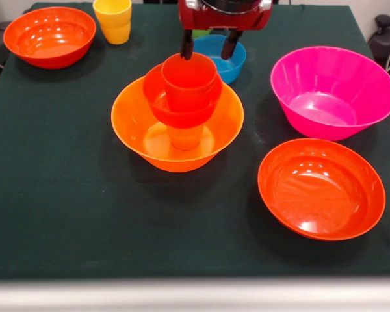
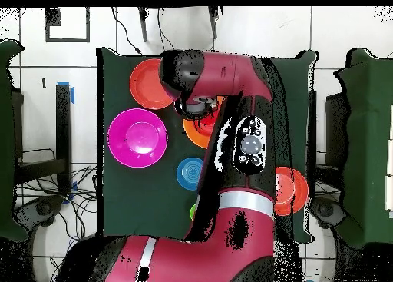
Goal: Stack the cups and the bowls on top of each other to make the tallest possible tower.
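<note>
From the front I see the tower [image 1: 182, 120] in the middle of the table: a big orange bowl [image 1: 133, 133], an orange cup [image 1: 185, 137] in it, a small red bowl [image 1: 157, 97] on that, and a red cup [image 1: 188, 81] on top. My gripper [image 1: 208, 47] hangs just behind the red cup, its jaws spread wide and empty, I think. I should lift straight up so I don't bump it. The yellow cup waits far back. From above, the arm [image 2: 230, 102] hides the tower; the pink bowl [image 2: 137, 137] and blue bowl [image 2: 188, 171] sit apart.
</note>
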`<action>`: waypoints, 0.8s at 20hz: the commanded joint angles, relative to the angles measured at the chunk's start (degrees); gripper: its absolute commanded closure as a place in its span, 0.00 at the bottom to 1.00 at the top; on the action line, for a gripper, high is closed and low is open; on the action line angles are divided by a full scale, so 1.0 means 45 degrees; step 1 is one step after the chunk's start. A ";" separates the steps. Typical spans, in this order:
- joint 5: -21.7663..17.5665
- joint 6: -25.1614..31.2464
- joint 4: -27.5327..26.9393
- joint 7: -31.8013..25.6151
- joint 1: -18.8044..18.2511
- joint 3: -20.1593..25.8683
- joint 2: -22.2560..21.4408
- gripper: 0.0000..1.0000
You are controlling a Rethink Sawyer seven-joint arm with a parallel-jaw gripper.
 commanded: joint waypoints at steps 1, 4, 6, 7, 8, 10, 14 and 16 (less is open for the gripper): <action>0.0139 0.0593 0.0926 0.0917 -0.0116 0.0555 -0.0568 0.00; 0.0187 0.0527 0.1110 0.0943 -0.0149 0.0606 -0.0677 0.00; 0.0194 0.0606 0.1164 0.0950 -0.0146 0.0597 -0.0757 0.00; 0.0217 0.0445 0.1314 0.1003 -0.0157 0.0603 -0.0793 0.00; 0.0219 0.0350 0.1415 0.1025 -0.0160 0.0610 -0.0810 0.00; 0.0274 0.0115 0.1604 0.1128 -0.0172 0.0641 -0.0833 0.00; 0.0284 -0.0040 0.1854 0.1211 -0.0151 0.0623 -0.0936 0.00; 0.0303 -0.0009 0.1892 0.1250 -0.0135 0.0620 -0.0964 0.00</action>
